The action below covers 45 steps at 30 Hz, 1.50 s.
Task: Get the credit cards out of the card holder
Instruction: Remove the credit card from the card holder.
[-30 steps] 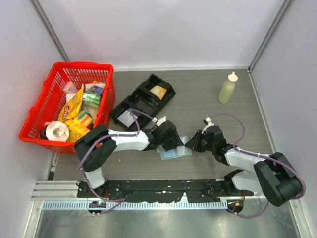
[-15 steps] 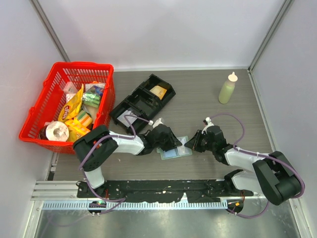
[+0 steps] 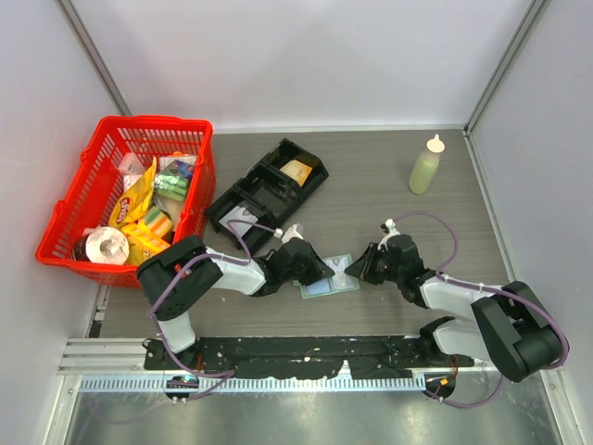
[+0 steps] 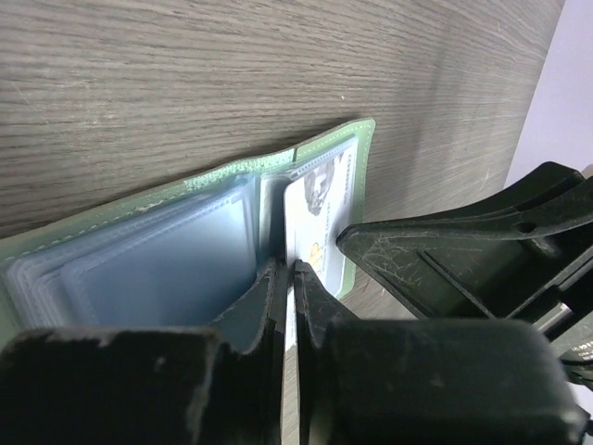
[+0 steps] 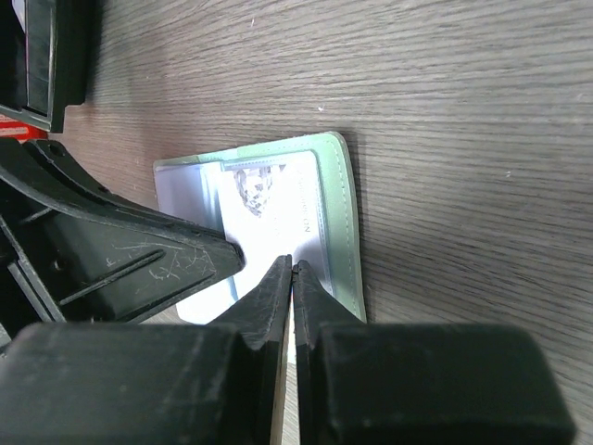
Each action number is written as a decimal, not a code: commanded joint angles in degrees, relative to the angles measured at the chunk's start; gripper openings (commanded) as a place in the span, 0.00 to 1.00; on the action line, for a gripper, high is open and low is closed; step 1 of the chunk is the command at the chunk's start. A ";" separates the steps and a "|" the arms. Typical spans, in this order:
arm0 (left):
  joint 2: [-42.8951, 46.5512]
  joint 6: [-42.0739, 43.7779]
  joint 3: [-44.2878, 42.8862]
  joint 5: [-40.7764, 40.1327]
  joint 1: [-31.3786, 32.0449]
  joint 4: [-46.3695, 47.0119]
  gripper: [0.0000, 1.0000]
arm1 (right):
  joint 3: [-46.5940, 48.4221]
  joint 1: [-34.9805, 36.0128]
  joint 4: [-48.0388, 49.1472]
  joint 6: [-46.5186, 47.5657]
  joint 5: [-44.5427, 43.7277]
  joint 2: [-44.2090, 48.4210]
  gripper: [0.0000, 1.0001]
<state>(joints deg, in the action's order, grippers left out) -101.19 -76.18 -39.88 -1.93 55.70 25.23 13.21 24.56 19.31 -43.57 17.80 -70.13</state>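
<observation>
The pale green card holder (image 3: pixel 326 286) lies open on the table between my two grippers. In the left wrist view the card holder (image 4: pixel 326 146) shows clear blue-tinted sleeves and a pale credit card (image 4: pixel 318 202) with a small portrait, lying in its right half. My left gripper (image 4: pixel 288 269) is shut, its tips resting at the fold beside that card. My right gripper (image 5: pixel 292 265) is shut too, its tips on the credit card (image 5: pixel 269 199) near the holder's green edge (image 5: pixel 341 222). From above, the left gripper (image 3: pixel 316 271) and right gripper (image 3: pixel 356 271) face each other over the holder.
A black compartment tray (image 3: pixel 268 188) lies behind the holder. A red basket (image 3: pixel 99 151) full of packets stands at the left. A pale green squeeze bottle (image 3: pixel 424 167) stands at the back right. Grey walls close in the table.
My left gripper has barely moved and is still over the middle of the holder. The right gripper and the holder have hardly moved.
</observation>
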 commanded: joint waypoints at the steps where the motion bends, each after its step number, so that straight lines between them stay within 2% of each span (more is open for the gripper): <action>1: 2.57 -0.11 0.85 0.18 0.11 6.14 0.04 | -1.61 -0.30 -4.98 0.94 -1.72 -2.20 0.09; 2: 2.75 -0.19 1.29 -0.26 0.20 6.40 0.01 | -1.61 -0.39 -4.98 0.94 -1.81 -2.21 0.09; 6: 4.42 0.24 2.43 -0.97 0.20 5.01 0.00 | -1.61 -0.82 -5.25 0.86 -1.89 -2.99 0.09; 20: 6.35 -0.28 4.28 -0.97 0.20 0.35 0.00 | -0.65 -1.79 -6.04 1.47 -0.84 -4.84 0.09; 25: 7.40 -0.98 4.54 -1.14 0.11 -3.86 0.00 | -0.12 -1.79 -7.45 2.44 -1.72 -3.70 0.09; 35: 9.34 -1.78 5.60 -1.93 0.20 -7.04 0.00 | -0.29 -1.79 -5.16 1.91 -0.14 -5.20 0.09; 37: 8.29 -1.78 4.99 -1.50 0.20 -6.25 0.07 | -0.38 -1.79 -5.07 2.00 0.04 -4.93 0.09; 41: 7.32 -2.39 4.55 -1.49 0.20 -5.11 0.35 | -0.47 -1.79 -5.25 2.26 0.65 -5.10 0.09; 45: 7.41 -2.92 4.63 -2.46 0.37 -5.11 0.51 | -0.56 -1.79 -4.98 2.26 1.09 -5.37 0.09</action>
<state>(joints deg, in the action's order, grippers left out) -92.88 -79.22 -34.96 -2.85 55.77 21.52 13.93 22.63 20.62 -43.70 20.03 -73.52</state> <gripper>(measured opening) 0.463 0.089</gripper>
